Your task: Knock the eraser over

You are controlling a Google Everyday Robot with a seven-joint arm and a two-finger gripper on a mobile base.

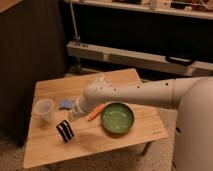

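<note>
The eraser (65, 130), a small black block with a white stripe, stands on its edge near the front left of the wooden table (115, 146). My gripper (74, 115) is at the end of the white arm that reaches in from the right. It is well above the table, up and to the right of the eraser. I cannot tell whether it touches the eraser.
A clear cup (44, 109) stands left of the gripper. A flat blue pad (65, 104) lies behind it. An orange stick-like item (96, 112) and a green bowl (117, 118) lie under the arm. A whitish object (102, 79) shows behind the arm.
</note>
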